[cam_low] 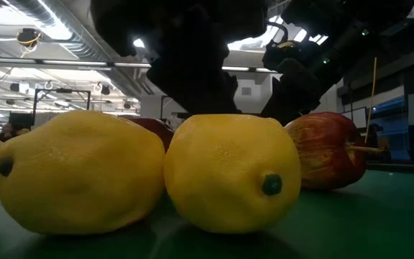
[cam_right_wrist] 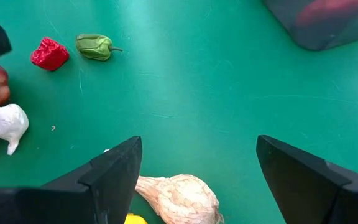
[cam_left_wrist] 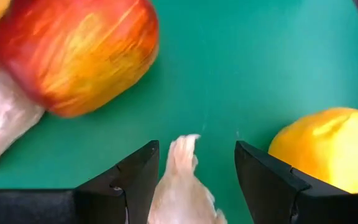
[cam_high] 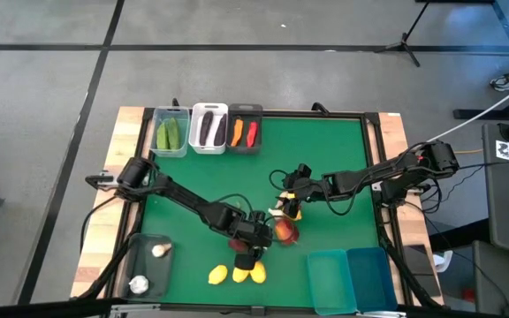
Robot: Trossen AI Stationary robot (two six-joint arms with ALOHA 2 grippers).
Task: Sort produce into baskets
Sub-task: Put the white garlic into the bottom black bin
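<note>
My left gripper (cam_high: 248,254) (cam_left_wrist: 197,155) is low over the green mat, between a red apple (cam_left_wrist: 73,53) and several yellow lemons (cam_high: 241,275) (cam_low: 232,173). It is part open around a white garlic bulb (cam_left_wrist: 182,186). My right gripper (cam_high: 287,207) (cam_right_wrist: 197,155) is open, and its fingers stand on either side of another garlic bulb (cam_right_wrist: 179,196) without touching it. A second red apple (cam_high: 285,231) (cam_low: 329,155) lies on the mat beside it. A third garlic bulb (cam_right_wrist: 5,124) lies farther off. My left gripper has the garlic bulb between its two fingers, with the pointed stem end (cam_left_wrist: 185,146) sticking out forward past the fingertips. The bulb's wide part lies back between the fingers, below the picture's edge, so any place of contact is hidden.
At the far edge stand a clear bin of cucumbers (cam_high: 170,132), a white bin of eggplants (cam_high: 208,128) and a dark grey bin with carrot and chili (cam_high: 246,128). A dark bin with garlic (cam_high: 148,265) stands near left, and two teal bins (cam_high: 352,278) stand near right. A small red piece (cam_right_wrist: 50,53) and a green pepper (cam_right_wrist: 95,46) lie on the mat.
</note>
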